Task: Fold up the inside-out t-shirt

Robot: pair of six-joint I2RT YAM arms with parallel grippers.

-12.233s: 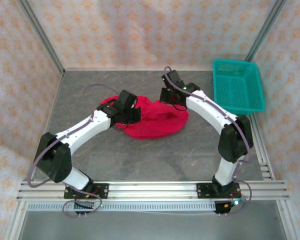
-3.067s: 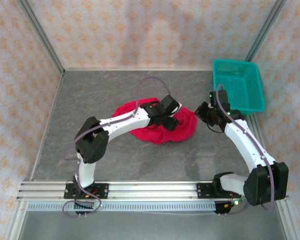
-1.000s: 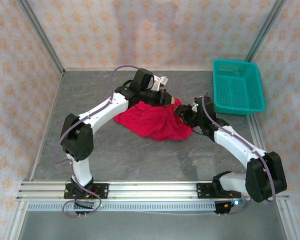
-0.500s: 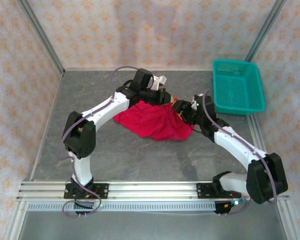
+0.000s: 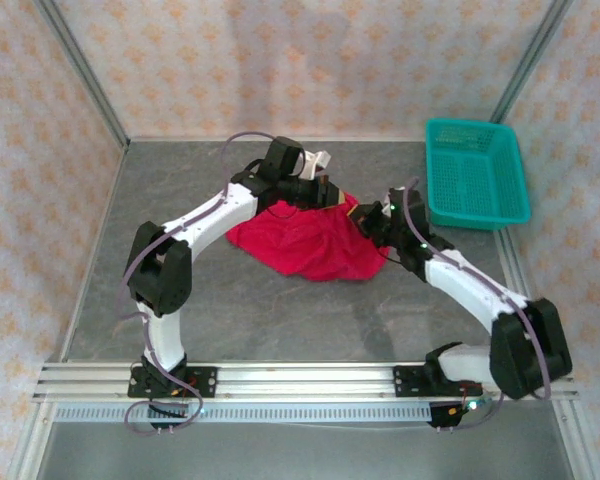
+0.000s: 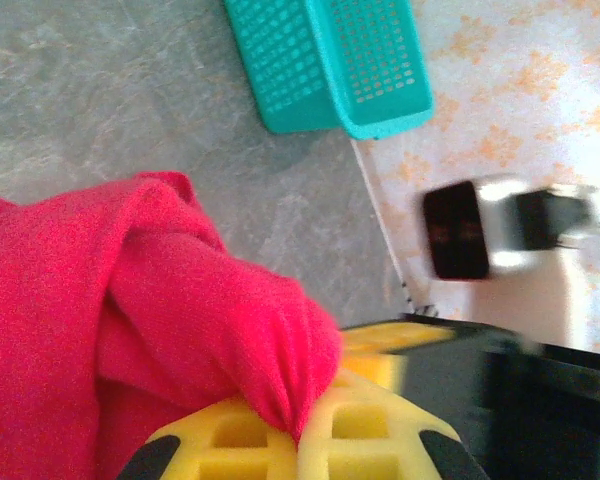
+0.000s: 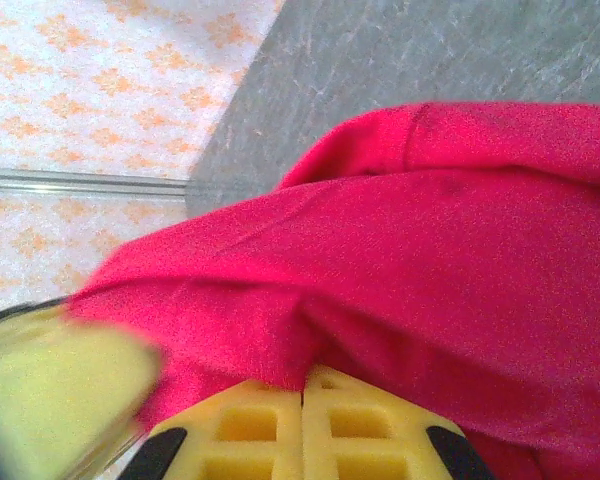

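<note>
OK, we see the crumpled bright red cloth t-shirt (image 5: 305, 245) heaped around the middle of the grey stone-look table (image 5: 210, 300). The right gripper (image 7: 302, 415) has its yellow jaws fully closed, pinching a fold at the shirt's far-right edge. Just beyond it, the left gripper (image 6: 300, 440) is clamped tight on another red fold. The teal plastic mesh basket (image 5: 477, 175) sits at the far right, apart from the shirt.

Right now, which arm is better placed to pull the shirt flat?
Probably the right. The right gripper is shut on the shirt's right edge, and bare table lies toward its base. The left gripper also pinches cloth, but that arm reaches farther across the table.
</note>
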